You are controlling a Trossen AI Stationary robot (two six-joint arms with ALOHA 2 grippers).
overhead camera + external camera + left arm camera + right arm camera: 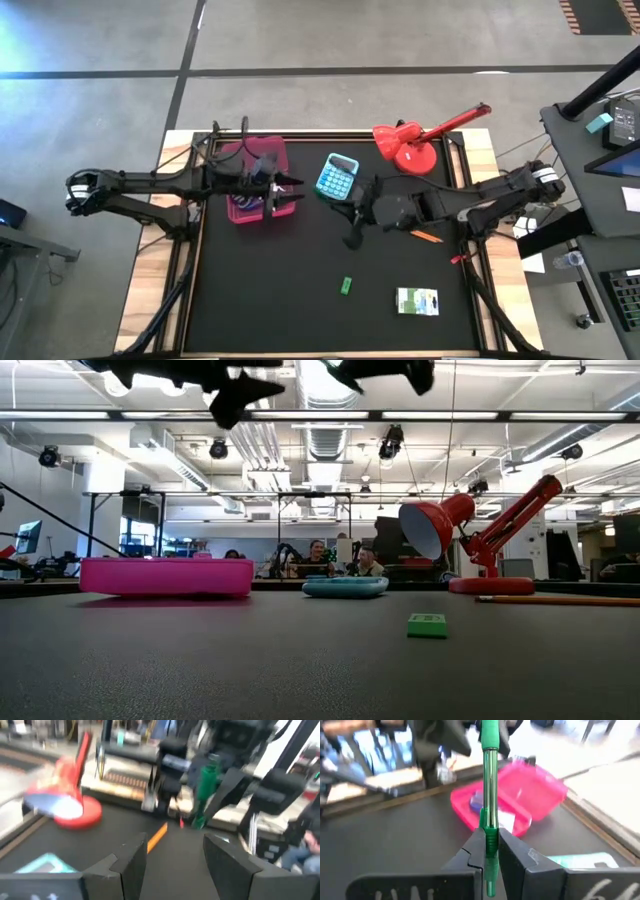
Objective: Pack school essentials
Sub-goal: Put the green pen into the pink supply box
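Right hand is clamped on a green translucent pen, which stands up between its two dark fingers; in the high view that hand sits above the middle of the black counter, just beside a light blue calculator. Left hand has its fingers spread wide with nothing between them, and in the high view it hangs at the edge of the pink translucent plastic box on the counter's left part. Inside that box, the right wrist view shows something blue and something white, too blurred to name.

An orange pencil lies on the mat just beside the right arm. Nearer the front edge rest a small green eraser and a white-green packet, apart from each other and well clear of both hands. A red long-armed lamp on a round base stands at the far right corner.

Black matting covers the counter, framed by pale wood, and the floor around it is grey concrete. From the low view the room behind is an open workshop with white ceiling ducts, strip lights and benches, where seated people show in the distance.
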